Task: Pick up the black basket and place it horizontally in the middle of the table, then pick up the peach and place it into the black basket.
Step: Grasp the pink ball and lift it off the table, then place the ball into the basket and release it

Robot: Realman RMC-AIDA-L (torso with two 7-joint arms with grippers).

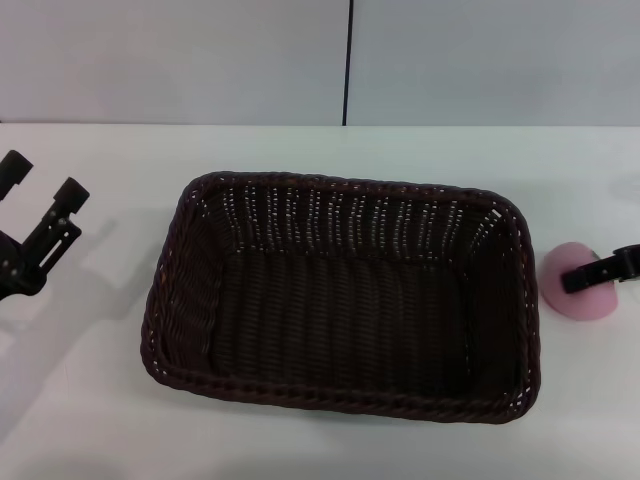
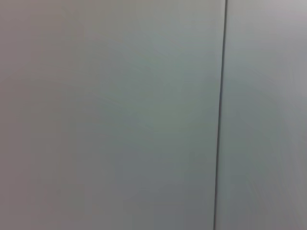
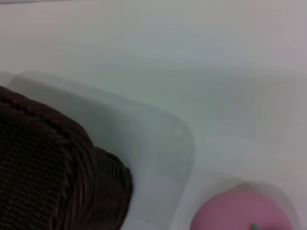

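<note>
The black basket (image 1: 335,186) lies lengthwise across the middle of the white table (image 1: 90,400), open side up and empty. The peach (image 1: 582,303) sits on the table just right of the basket, apart from it. My right gripper (image 1: 598,272) reaches in from the right edge, right over the peach and partly covering it. The right wrist view shows the basket's corner (image 3: 57,167) and the peach (image 3: 240,213) with its green mark. My left gripper (image 1: 42,183) is open and empty, raised at the table's left, well clear of the basket.
A pale wall with a dark vertical seam (image 1: 348,60) stands behind the table; the left wrist view shows only this wall (image 2: 120,115). Bare tabletop lies left of and in front of the basket.
</note>
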